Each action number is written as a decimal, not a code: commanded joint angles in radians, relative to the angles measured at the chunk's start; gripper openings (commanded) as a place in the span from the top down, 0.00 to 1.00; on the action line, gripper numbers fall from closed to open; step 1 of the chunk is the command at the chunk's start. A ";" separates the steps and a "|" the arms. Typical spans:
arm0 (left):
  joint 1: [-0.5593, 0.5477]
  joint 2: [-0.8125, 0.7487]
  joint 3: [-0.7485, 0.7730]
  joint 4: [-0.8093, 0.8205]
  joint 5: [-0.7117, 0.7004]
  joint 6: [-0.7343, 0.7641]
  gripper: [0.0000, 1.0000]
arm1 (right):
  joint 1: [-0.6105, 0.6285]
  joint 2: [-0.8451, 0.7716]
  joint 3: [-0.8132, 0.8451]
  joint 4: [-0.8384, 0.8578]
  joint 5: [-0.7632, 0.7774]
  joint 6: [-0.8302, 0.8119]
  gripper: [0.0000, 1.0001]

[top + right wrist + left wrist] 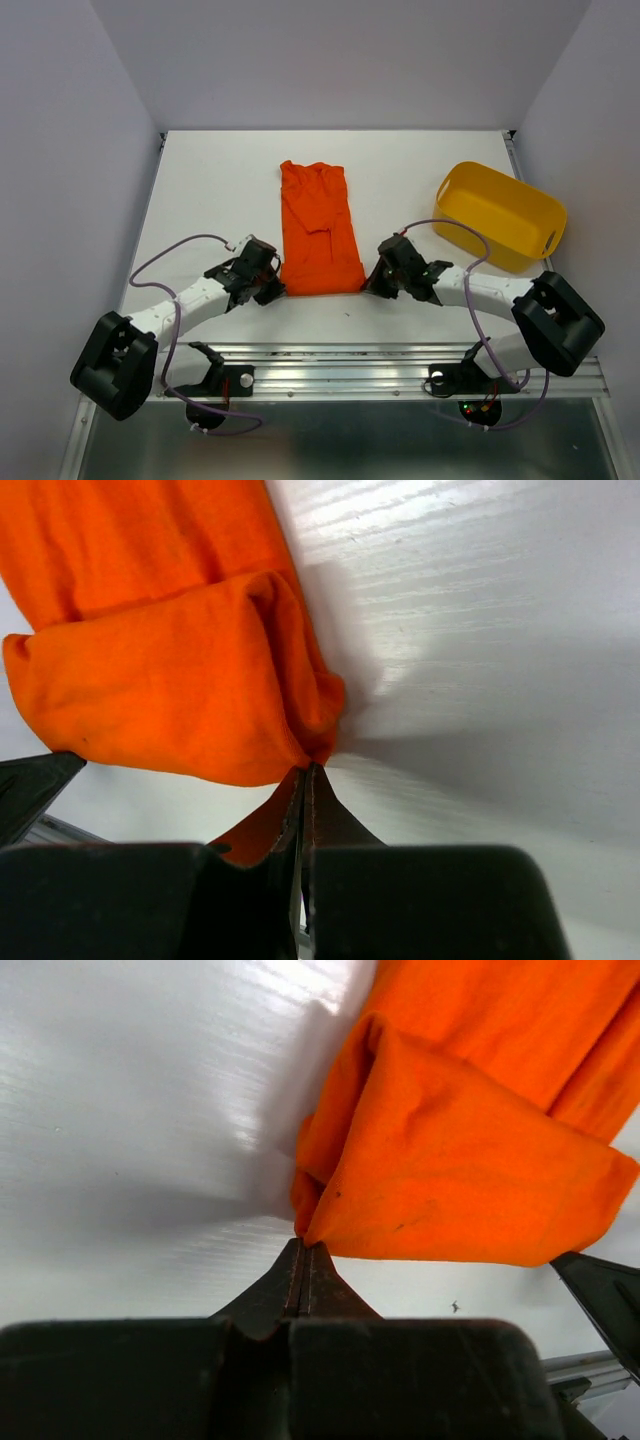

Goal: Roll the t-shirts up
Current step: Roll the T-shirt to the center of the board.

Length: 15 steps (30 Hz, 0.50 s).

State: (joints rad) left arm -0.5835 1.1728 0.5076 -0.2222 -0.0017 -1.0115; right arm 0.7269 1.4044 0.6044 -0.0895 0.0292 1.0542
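The orange-red t-shirt (pixel 318 228) lies folded into a long strip on the white table, its near end turned over into a first roll. My left gripper (pixel 277 287) is shut on the near left corner of that roll; the left wrist view shows the t-shirt (pixel 460 1160) pinched at the fingertips (pixel 303 1250). My right gripper (pixel 370 284) is shut on the near right corner; the right wrist view shows the t-shirt (pixel 170 670) pinched at the fingertips (pixel 308 773). Both corners are lifted slightly off the table.
A yellow plastic tub (pixel 500 214) stands at the right, behind my right arm. The white table (pixel 210 190) is walled on three sides. A metal rail (pixel 340 365) runs along the near edge.
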 commanded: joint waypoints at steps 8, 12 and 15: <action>0.011 -0.029 0.135 -0.072 -0.060 0.039 1.00 | -0.021 -0.050 0.110 -0.055 0.054 -0.033 0.99; 0.024 -0.012 0.175 -0.083 -0.055 0.057 1.00 | -0.032 -0.044 0.135 -0.065 0.055 -0.046 0.99; 0.039 0.004 0.201 -0.091 -0.052 0.073 1.00 | -0.041 -0.036 0.150 -0.070 0.051 -0.057 0.99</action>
State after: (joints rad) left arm -0.5629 1.1656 0.6498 -0.2897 -0.0315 -0.9718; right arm 0.6979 1.3796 0.7013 -0.1524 0.0563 1.0203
